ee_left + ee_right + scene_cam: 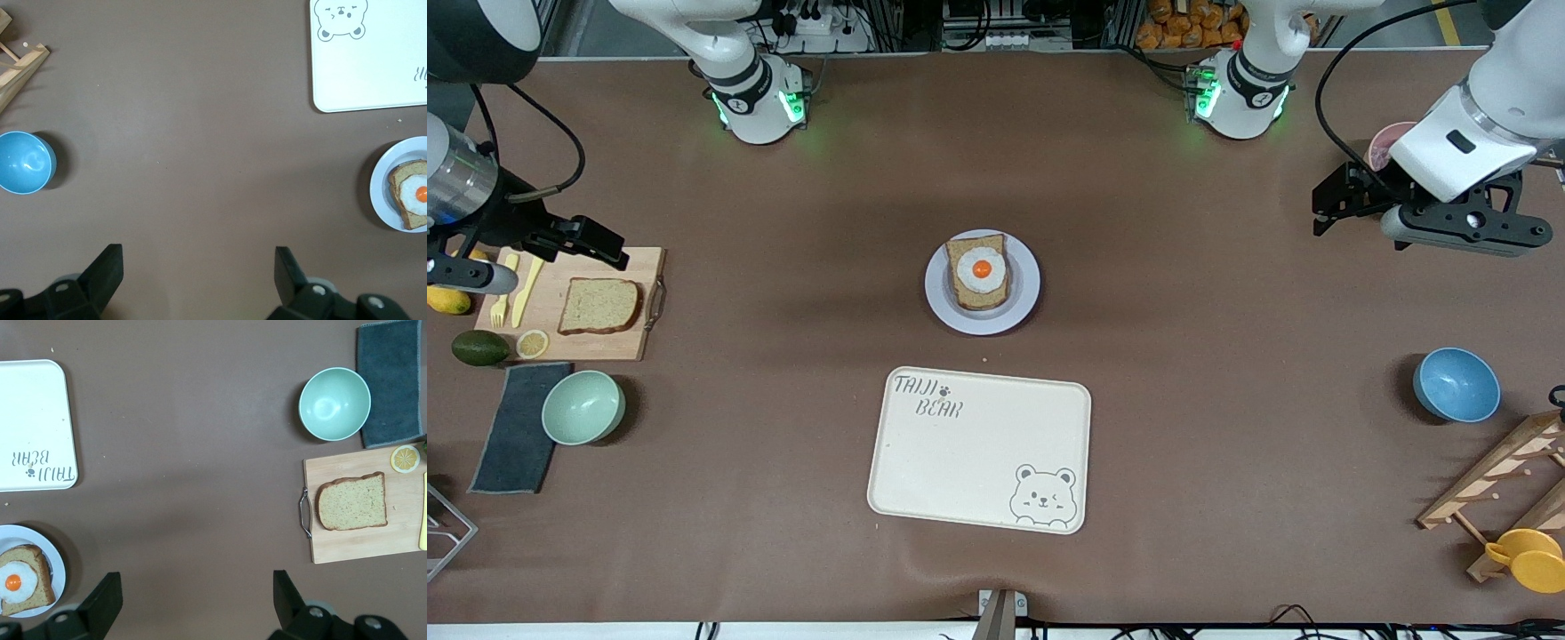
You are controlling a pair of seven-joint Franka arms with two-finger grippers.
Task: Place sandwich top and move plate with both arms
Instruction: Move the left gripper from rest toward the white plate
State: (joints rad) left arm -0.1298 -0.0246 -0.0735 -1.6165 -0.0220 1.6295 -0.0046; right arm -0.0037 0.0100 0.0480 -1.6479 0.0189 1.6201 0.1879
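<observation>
The sandwich top (600,305), a plain brown bread slice, lies on a wooden cutting board (636,342) at the right arm's end of the table; it also shows in the right wrist view (351,501). The lavender-white plate (938,298) sits mid-table and holds a bread slice with a fried egg (980,271); the plate also shows in both wrist views (380,190) (59,561). My right gripper (609,249) (197,587) is open and empty, up over the board's edge. My left gripper (1323,212) (199,263) is open and empty, up over the left arm's end of the table.
A cream bear tray (980,449) lies nearer the camera than the plate. A mint bowl (583,406), dark cloth (516,427), avocado (479,347) and lemon slice (532,343) lie by the board. A blue bowl (1456,384) and wooden rack (1503,480) are at the left arm's end.
</observation>
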